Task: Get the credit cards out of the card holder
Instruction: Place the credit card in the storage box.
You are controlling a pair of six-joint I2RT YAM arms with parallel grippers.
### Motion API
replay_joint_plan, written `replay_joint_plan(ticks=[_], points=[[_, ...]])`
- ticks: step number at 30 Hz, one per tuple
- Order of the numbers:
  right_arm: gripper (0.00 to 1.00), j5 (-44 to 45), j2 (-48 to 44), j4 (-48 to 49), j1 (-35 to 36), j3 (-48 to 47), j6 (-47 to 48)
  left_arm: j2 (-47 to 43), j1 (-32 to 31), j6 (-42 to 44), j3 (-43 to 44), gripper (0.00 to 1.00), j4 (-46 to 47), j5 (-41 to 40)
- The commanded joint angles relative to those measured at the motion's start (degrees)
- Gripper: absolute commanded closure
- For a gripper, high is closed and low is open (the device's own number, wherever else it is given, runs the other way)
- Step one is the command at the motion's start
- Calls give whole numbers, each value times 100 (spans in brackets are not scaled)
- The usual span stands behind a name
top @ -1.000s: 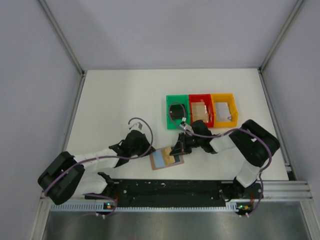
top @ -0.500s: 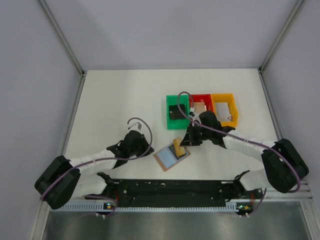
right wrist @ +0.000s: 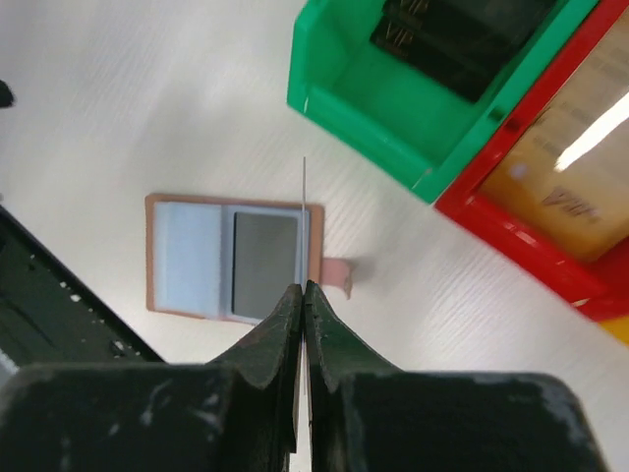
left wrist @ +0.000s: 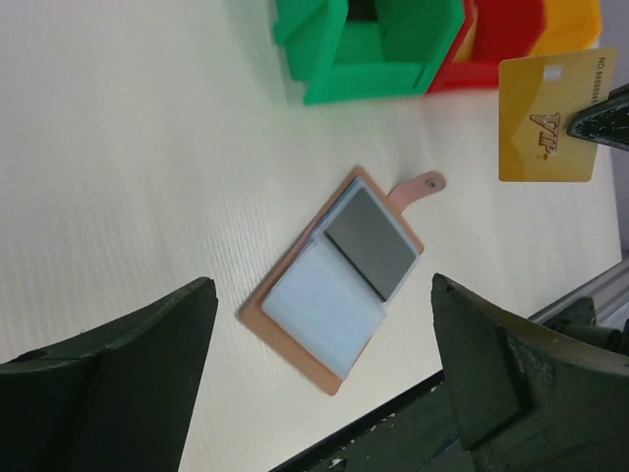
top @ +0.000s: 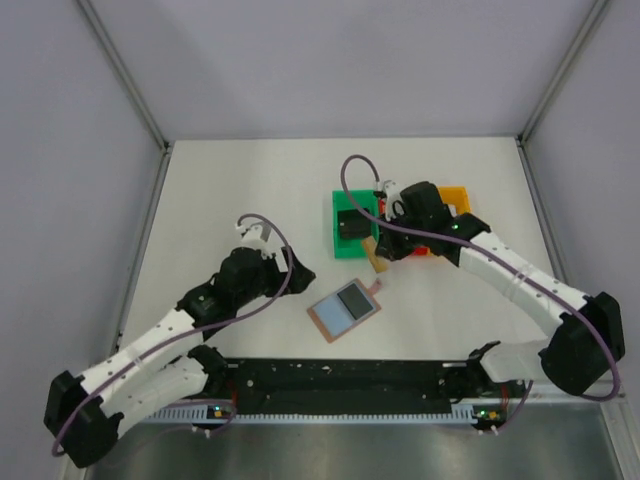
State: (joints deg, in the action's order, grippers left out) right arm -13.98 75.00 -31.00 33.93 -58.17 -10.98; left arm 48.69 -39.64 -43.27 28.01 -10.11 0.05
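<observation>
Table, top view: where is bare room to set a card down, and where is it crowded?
Free: the wide table patch left of the green bin, beyond the left gripper; the strip behind the bins. Crowded: between green bin and card holder, where the right gripper holds a gold card.

Overhead and wrist views share the card holder (top: 345,309).

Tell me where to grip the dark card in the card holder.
Pinch the dark card along its long edge beside the tab, coming in low from the tab side. It lies flat in the card holder, and that edge sits nearest the holder's rim, so it likely slides out there.
</observation>
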Motion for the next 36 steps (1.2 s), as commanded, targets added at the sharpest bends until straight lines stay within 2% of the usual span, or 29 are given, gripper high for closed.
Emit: replay_joint_plan(ticks=[1,3,6,12,15,18,22,27,36], points=[[100,799,-144,-1038,-36,-1027,1746,-614,193,792,1125,3,-1614,-909],[100,1045,31,-1188,-45,-1336,2326,-772,281,1012,1626,1,-2194,-1086],[100,897,321,-1408,-141,-1723,3310,-878,378,1293,2181,1,-2916,-1288],[100,1081,1173,-1969,-483,-2575,4507,-1159,457,2110,2753,1,-3436,-1517],[100,1135,1683,-2330,-624,-2962,5025,-1370,474,2576,2684,1,-3218,-1596],[100,660,1982,-2384,-704,-2998,5772,-1511,466,3007,2456,1,-2936,-1771],[100,764,2448,-2437,-713,-3112,6362,-1625,474,3175,2034,1,-2453,-2211],[100,774,3028,-2656,-774,-3376,6757,-1740,483,3193,1568,1,-1961,-2387],[100,520,3196,-2709,-853,-3183,7101,-1740,659,3184,1479,1,-1977,-2642]])
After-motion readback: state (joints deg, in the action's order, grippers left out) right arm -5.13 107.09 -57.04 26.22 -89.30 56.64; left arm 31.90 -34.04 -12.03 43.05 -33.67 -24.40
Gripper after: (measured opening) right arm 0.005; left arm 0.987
